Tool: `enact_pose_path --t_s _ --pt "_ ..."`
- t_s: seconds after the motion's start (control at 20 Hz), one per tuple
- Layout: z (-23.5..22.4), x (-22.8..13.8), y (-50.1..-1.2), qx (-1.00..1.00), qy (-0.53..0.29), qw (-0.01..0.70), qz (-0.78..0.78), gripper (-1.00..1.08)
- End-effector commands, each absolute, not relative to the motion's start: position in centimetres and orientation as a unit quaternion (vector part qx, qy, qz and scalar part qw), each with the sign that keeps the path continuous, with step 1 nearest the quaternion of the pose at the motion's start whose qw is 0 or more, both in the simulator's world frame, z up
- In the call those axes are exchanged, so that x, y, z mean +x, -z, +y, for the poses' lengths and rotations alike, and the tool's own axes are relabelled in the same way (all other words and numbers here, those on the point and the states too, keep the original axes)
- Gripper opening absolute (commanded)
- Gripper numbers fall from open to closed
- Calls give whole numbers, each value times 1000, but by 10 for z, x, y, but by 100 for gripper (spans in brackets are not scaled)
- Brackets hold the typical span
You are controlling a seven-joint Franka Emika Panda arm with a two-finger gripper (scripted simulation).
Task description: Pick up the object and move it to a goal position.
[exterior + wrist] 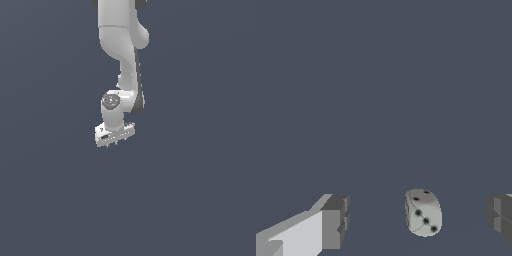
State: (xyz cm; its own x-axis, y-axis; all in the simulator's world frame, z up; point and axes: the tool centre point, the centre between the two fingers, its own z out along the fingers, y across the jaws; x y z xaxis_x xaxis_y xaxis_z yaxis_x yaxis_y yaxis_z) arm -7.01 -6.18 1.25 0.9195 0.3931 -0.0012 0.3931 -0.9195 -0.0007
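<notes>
The object [423, 212] is a small pale grey-white die with rounded corners and dark pips. In the wrist view it lies between the two fingers of my gripper [417, 221]. One dark grey fingertip [335, 221] stands well off one side of it and the other fingertip [500, 219] well off the other side, with a gap on both sides, so the gripper is open and touches nothing. In the exterior view the white gripper [115, 143] points downward below the arm's wrist [111, 102]; the die is too small to make out there.
A plain dark blue-grey surface [200, 200] fills both views. The white arm [120, 35] comes down from the top edge of the exterior view. No other objects or edges show.
</notes>
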Motion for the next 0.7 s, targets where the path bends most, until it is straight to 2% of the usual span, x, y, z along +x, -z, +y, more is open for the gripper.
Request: enact_pose_path --t_s 0.0,0.05,0.1,0.65 --pt "-62 -69 -9 -980 0 0 -201 100" --pt "-62 -69 -9 -980 0 0 -201 100" --pt "-62 -69 -9 -980 0 0 -201 -100" --pt "-62 -69 -10 -980 0 0 -201 -100"
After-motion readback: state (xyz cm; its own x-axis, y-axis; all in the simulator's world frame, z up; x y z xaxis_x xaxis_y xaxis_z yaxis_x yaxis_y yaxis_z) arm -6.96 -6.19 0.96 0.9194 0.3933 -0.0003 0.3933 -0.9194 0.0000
